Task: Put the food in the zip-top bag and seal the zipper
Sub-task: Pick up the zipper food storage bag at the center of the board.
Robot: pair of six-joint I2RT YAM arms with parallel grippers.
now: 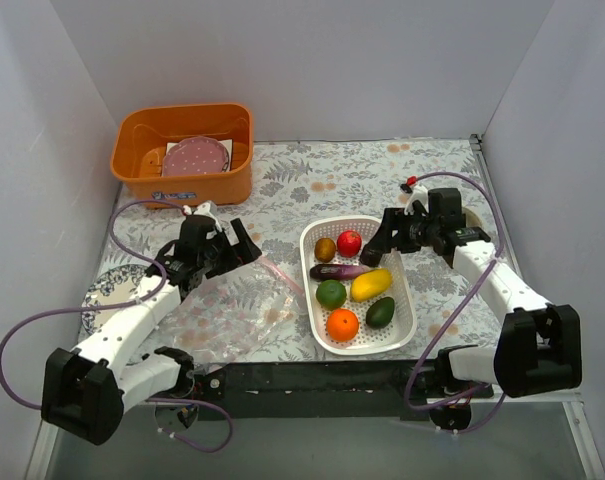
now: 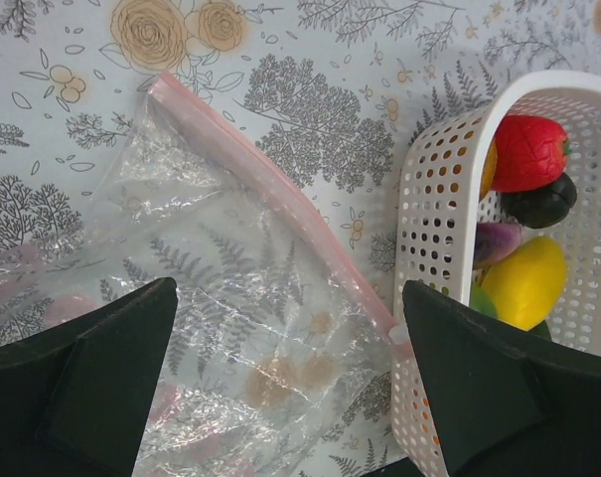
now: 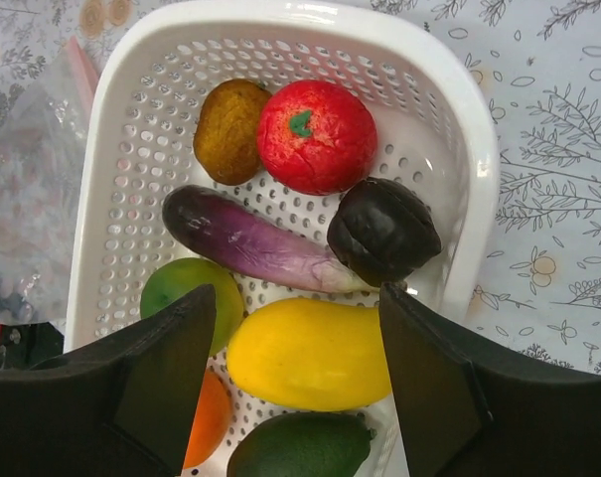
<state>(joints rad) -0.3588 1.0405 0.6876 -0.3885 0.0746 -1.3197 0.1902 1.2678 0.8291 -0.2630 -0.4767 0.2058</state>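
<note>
Plainly, the right gripper (image 3: pixel 295 383) (jaws spread) hovered directly above the food (image 3: pixel 315 134) in the basket (image 3: pixel 310 18); the bag (image 2: pixel 230 288) lay under the left gripper (image 2: pixel 290 388), likewise spread.

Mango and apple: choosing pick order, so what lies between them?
The purple eggplant lies across between red apple and yellow mango, clearest in the right wrist view.

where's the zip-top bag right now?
Top view: the zip-top bag lies flat on the table, left of centre, under the left claw, its pink zipper edge facing the white basket.
</note>
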